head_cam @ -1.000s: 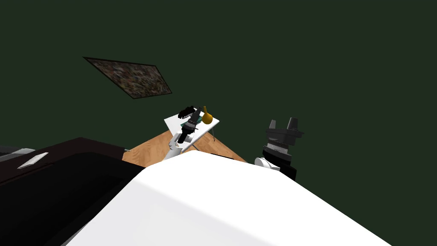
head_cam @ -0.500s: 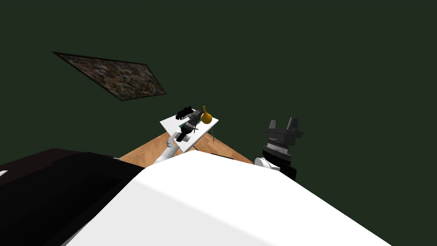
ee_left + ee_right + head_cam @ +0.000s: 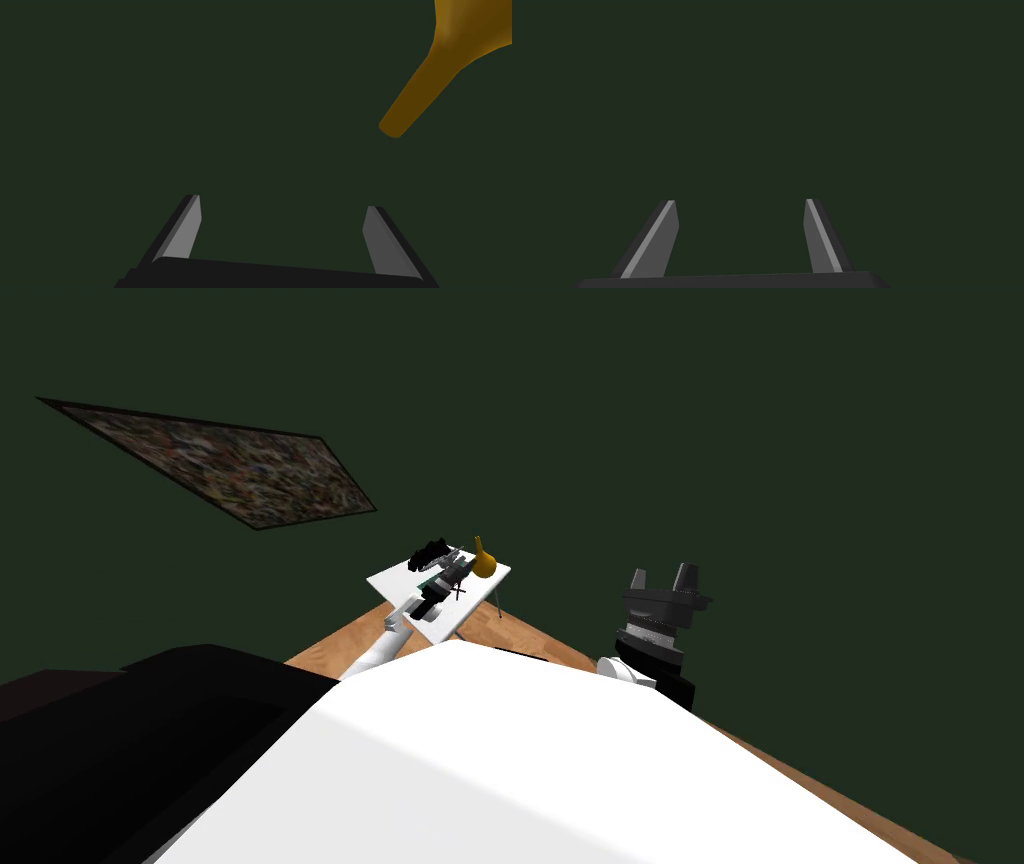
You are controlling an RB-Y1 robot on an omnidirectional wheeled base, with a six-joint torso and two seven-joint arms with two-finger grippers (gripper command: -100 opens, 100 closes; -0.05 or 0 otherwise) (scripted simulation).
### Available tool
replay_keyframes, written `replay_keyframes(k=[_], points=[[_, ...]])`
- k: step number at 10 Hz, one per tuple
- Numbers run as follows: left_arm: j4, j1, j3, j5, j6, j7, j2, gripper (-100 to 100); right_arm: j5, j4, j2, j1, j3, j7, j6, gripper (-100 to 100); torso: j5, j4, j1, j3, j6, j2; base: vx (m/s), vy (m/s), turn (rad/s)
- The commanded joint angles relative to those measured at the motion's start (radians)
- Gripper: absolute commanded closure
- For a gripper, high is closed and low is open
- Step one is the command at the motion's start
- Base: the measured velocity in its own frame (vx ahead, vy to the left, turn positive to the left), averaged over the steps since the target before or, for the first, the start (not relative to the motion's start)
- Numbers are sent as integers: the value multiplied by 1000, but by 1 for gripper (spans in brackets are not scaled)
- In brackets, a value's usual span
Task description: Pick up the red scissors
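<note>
A small white table point(image 3: 392, 581) stands ahead of me against the dark green wall. My left arm reaches over it, and my left gripper point(image 3: 458, 561) hovers by an ochre vase point(image 3: 484, 561). A thin dark crossed shape point(image 3: 458, 589), perhaps the scissors, lies on the table beside that arm; its colour is too small to read. In the left wrist view my left gripper point(image 3: 283, 202) is open and empty, with the vase's neck point(image 3: 425, 85) off to one side. My right gripper point(image 3: 662, 580) is raised at my right, and it stands open point(image 3: 739, 201) facing the wall.
A black object point(image 3: 428, 554) sits at the table's far left corner. A framed picture point(image 3: 220, 463) hangs on the wall to the left. Dark furniture point(image 3: 120, 718) lies close at my left, over a wooden floor point(image 3: 340, 648).
My head view has swung, so the picture and the dark furniture slid left. My left arm has stretched further and lower over the table. The right arm has not moved.
</note>
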Motion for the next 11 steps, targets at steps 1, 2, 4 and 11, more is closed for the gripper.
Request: replay_keyframes(k=[1, 2, 4, 11], points=[[47, 3, -5, -22, 3, -19, 28, -100, 0, 0, 0, 0, 0, 0, 0, 0, 0, 0, 0, 0, 0, 0, -38, 72, -108], [73, 9, -8, -34, 6, -30, 43, -100, 0, 0, 0, 0, 0, 0, 0, 0, 0, 0, -1, 0, 0, 0, -44, 77, -153], [143, 37, -22, -67, 19, -65, 85, -100, 0, 0, 0, 0, 0, 0, 0, 0, 0, 0, 0, 0, 0, -1, -25, 97, -149], [228, 102, -57, -105, 48, -117, 141, -100, 0, 0, 0, 0, 0, 0, 0, 0, 23, -18, 20, -8, -16, 3, -26, 34, -58]])
